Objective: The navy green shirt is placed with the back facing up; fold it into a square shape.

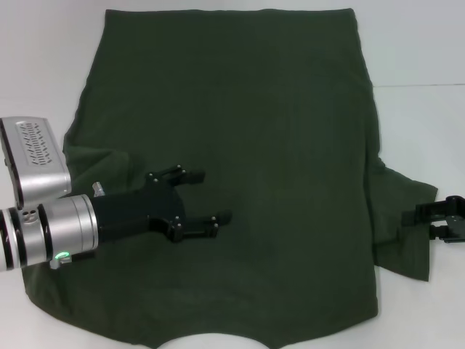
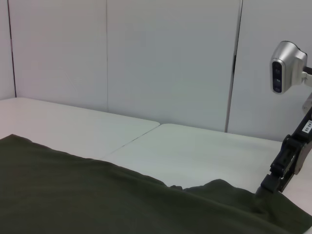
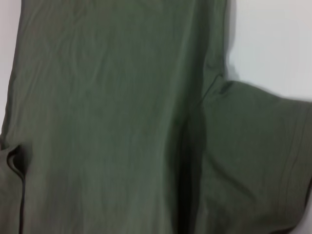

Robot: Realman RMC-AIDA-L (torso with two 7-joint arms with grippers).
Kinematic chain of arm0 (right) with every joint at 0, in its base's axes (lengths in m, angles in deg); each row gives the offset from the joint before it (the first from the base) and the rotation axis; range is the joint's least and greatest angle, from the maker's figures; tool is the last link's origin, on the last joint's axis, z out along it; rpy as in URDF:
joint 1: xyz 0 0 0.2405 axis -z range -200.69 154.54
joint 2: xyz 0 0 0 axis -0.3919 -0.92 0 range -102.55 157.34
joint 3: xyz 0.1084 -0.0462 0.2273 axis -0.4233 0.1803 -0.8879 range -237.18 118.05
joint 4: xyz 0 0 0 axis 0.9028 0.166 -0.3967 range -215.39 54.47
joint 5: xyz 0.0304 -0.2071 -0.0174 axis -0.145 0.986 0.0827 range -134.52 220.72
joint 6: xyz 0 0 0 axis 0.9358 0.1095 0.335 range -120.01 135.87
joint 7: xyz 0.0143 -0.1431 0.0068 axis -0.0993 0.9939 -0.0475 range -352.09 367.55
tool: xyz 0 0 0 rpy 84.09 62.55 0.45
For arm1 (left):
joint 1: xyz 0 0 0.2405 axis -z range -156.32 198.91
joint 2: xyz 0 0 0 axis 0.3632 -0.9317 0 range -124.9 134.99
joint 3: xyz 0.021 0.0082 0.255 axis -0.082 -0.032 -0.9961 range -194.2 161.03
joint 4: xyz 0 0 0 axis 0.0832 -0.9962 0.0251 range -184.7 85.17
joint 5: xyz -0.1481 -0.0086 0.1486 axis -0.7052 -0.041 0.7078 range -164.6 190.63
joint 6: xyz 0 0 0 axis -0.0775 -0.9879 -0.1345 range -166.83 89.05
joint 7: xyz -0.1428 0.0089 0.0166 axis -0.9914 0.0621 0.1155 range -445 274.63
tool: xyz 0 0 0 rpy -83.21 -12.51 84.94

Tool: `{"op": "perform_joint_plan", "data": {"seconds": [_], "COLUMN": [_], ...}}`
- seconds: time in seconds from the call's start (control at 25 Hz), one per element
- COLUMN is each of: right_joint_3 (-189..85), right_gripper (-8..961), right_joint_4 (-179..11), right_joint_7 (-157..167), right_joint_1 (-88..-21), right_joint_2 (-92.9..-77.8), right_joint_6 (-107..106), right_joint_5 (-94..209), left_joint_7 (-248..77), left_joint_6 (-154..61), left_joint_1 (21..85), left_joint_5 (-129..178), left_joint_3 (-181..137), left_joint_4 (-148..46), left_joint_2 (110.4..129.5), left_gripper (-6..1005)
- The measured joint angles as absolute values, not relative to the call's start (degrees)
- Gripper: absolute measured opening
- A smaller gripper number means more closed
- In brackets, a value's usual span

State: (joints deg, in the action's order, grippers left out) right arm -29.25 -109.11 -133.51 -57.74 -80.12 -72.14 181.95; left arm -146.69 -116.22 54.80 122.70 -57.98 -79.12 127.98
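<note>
The navy green shirt [image 1: 261,145] lies spread flat on the white table [image 1: 421,58], plain back up, collar end near the front edge. My left gripper [image 1: 207,198] hovers open and empty over the shirt's left-middle, beside the left sleeve [image 1: 94,163]. My right gripper [image 1: 425,222] is at the outer edge of the right sleeve [image 1: 403,211], low against the cloth. The left wrist view shows the shirt [image 2: 73,195] and the right gripper [image 2: 268,187] touching down on the sleeve. The right wrist view shows the shirt body [image 3: 107,122] and the right sleeve [image 3: 258,146] from above.
Bare white table surrounds the shirt at the back corners [image 1: 43,58] and on the right. A pale panelled wall [image 2: 146,58] stands behind the table. The right arm's silver wrist camera [image 2: 287,66] is above its gripper.
</note>
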Motion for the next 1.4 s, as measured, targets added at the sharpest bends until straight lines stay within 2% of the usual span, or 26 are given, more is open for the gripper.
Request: {"op": "perform_joint_plan", "data": {"seconds": [0.12,0.36,0.92,1.12,1.4], "right_joint_3": [-29.2,-29.2,-26.7,-26.4,-26.3], "right_gripper": [607,605,304,73,39], "right_joint_4": [-109.1,-108.7,-108.5,-108.8,-109.1], "right_joint_7": [-133.5,-133.5,-132.9,-132.2,-130.6], "right_joint_1": [-57.9,-58.3,-59.2,-59.3,-59.5], "right_joint_2": [-80.13,-80.11,-80.59,-80.61,-80.30], "right_joint_6": [-71.9,-71.1,-68.8,-68.9,-69.0], "right_joint_5": [182.0,182.0,182.1,182.0,182.0], "left_joint_7": [-146.7,-146.6,-146.4,-146.4,-146.4], "left_joint_6": [-116.2,-116.2,-115.3,-115.2,-115.2], "left_joint_1": [54.8,54.9,55.4,55.6,55.6], "left_joint_5": [122.7,122.7,122.7,122.7,122.7], "left_joint_3": [-58.0,-58.0,-58.0,-58.1,-58.1], "left_joint_4": [-79.1,-79.1,-79.1,-79.1,-79.1], "left_joint_2": [128.01,128.00,128.03,128.07,128.09], "left_gripper": [905,904,904,904,905]}}
